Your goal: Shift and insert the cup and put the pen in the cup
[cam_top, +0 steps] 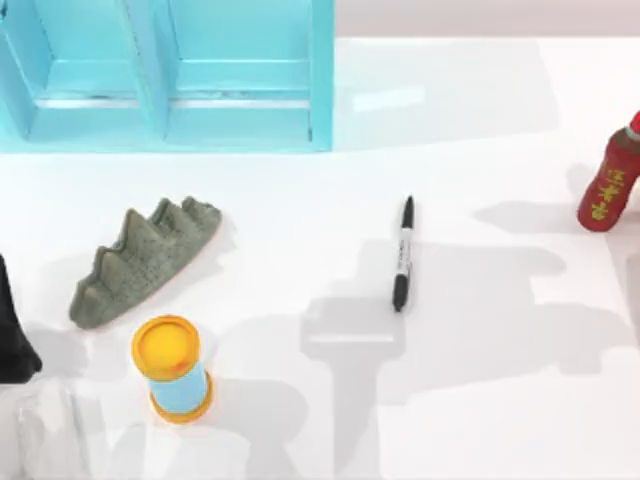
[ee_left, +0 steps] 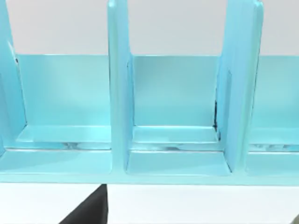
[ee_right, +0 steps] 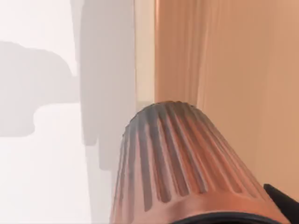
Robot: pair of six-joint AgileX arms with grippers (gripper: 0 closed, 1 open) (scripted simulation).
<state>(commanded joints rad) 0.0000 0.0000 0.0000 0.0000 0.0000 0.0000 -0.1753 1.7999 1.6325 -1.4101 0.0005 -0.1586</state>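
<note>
The pen [cam_top: 402, 253], a slim black marker with a white band, lies flat near the table's middle, pointing roughly away from me. The cup [ee_right: 187, 163], copper-brown with a ribbed side, sits very close in the right wrist view, above the white table. My right gripper holds the cup, and one dark finger [ee_right: 284, 201] presses against its side near the rim. My left arm [cam_top: 12, 330] is parked at the table's left edge, its wrist camera facing the blue shelf [ee_left: 173, 154].
A light blue shelf [cam_top: 240, 120] with open compartments stands at the back left. A grey-green spiky block [cam_top: 145, 260] and a yellow-topped blue cylinder [cam_top: 172, 368] sit at the front left. A red bottle [cam_top: 610, 190] stands at the right edge.
</note>
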